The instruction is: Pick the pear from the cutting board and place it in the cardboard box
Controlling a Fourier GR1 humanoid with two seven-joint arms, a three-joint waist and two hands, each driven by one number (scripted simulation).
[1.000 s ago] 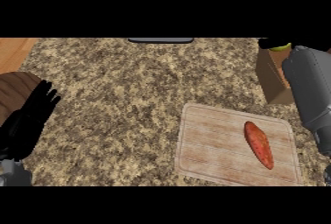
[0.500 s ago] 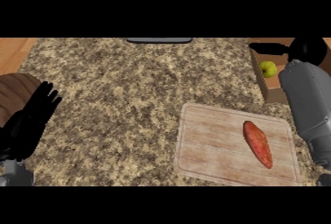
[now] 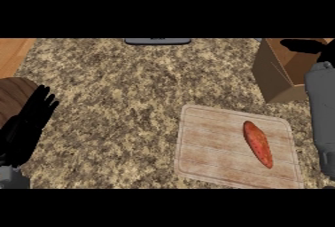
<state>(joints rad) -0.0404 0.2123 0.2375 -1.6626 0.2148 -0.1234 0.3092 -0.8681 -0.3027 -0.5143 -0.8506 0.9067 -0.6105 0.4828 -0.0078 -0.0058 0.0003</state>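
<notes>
Cutting board (image 3: 222, 150) lies nearest on the desk (image 3: 131, 88), bearing 1 orange-red vegetable (image 3: 258, 144). Left hand (image 3: 26, 128) rests at left edge, fingers straight. Right hand (image 3: 307, 45) over cardboard box (image 3: 278, 73); finger state indeterminate. Pear not visible.

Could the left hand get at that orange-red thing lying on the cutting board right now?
Probably yes: the left hand rests open at the counter's left edge, and only bare counter lies between it and the orange-red thing on the cutting board. Reach across is uncertain.
</notes>
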